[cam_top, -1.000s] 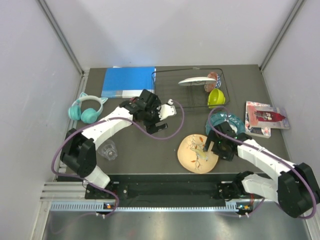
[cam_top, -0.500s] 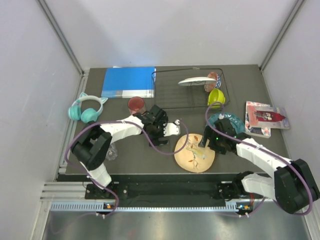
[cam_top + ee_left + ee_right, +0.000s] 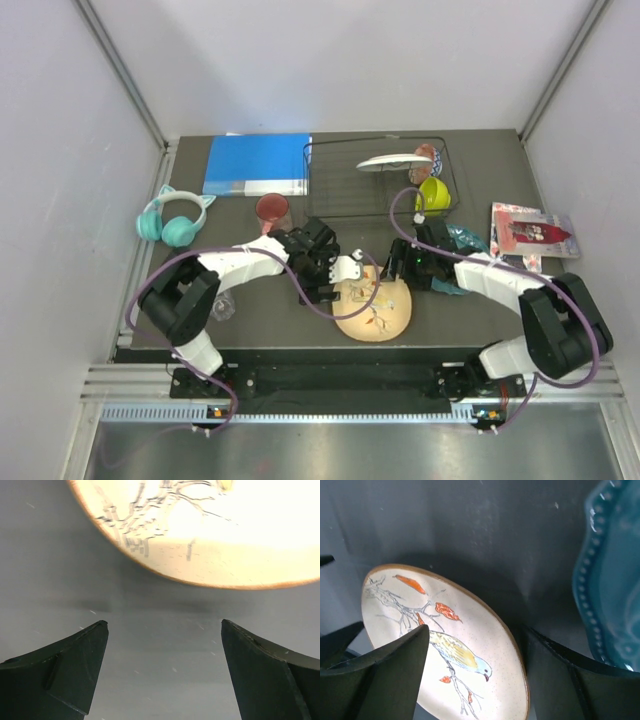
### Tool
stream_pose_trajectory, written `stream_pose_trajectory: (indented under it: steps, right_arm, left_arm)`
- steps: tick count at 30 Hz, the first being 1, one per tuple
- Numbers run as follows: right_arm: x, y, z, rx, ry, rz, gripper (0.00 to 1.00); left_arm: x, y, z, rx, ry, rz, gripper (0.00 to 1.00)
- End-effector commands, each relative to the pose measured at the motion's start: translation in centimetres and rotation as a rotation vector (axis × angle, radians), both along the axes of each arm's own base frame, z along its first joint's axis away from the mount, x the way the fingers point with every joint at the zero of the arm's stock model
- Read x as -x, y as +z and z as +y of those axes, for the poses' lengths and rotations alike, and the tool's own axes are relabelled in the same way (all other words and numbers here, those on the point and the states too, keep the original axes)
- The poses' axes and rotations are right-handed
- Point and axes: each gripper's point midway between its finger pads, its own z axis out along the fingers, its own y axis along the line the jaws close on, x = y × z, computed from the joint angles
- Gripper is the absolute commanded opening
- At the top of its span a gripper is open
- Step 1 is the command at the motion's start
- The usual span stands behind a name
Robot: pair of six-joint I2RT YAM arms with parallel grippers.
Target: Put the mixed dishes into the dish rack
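Observation:
The peach plate [image 3: 375,312], painted with a bird on a branch, lies at the table's front middle. My right gripper [image 3: 401,272] is at its right rim. In the right wrist view one finger [image 3: 385,670] lies over the plate's [image 3: 470,650] face and the other [image 3: 560,670] outside the rim, with the jaws apart. My left gripper [image 3: 345,280] is open at the plate's left edge. In the left wrist view the plate [image 3: 210,535] lies ahead of the gripper [image 3: 164,622]. The dish rack [image 3: 345,185] holds a white plate [image 3: 393,161], a red patterned bowl [image 3: 426,154] and a lime bowl [image 3: 433,193]. The teal scalloped plate [image 3: 464,240] lies partly under my right arm.
A red tumbler [image 3: 272,209] stands left of the rack, and a clear glass [image 3: 220,305] sits near the front left. Teal headphones [image 3: 172,218] and a blue book [image 3: 257,164] lie at the back left. A red-and-white booklet [image 3: 530,235] is at the right.
My right gripper moved left, its jaws narrowing around the peach plate's rim, and the plate slid left. My left gripper came from the red tumbler down to the plate's left edge.

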Motion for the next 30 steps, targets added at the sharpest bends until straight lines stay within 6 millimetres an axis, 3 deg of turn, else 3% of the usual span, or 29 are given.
stream_pose_trajectory:
  steps: [1, 4, 7, 15, 21, 30]
  right_arm:
    - [0.2, -1.9, 0.1, 0.039, 0.054, 0.040, 0.74]
    - [-0.8, -1.8, 1.1, 0.028, 0.087, 0.026, 0.75]
    - [-0.5, -2.3, 1.6, 0.023, 0.130, 0.051, 0.77]
    - [3.7, -2.7, -0.1, 0.033, 0.139, 0.113, 0.80]
    - [5.0, -2.0, -1.4, 0.079, 0.143, 0.116, 0.81]
    - [6.9, -3.4, 0.0, -0.031, 0.195, 0.173, 0.74]
  left_arm:
    - [2.8, 0.8, 1.1, 0.009, -0.044, 0.065, 0.99]
    - [3.7, 0.9, 1.3, 0.029, -0.054, 0.083, 0.99]
    - [3.8, 0.6, 1.4, 0.033, -0.033, 0.081, 0.99]
    - [3.4, 0.2, 1.2, 0.040, -0.003, 0.070, 0.99]
    - [3.3, 0.4, 0.7, 0.040, -0.014, 0.067, 0.99]
    - [1.8, 0.5, -1.8, 0.063, -0.050, 0.007, 0.99]
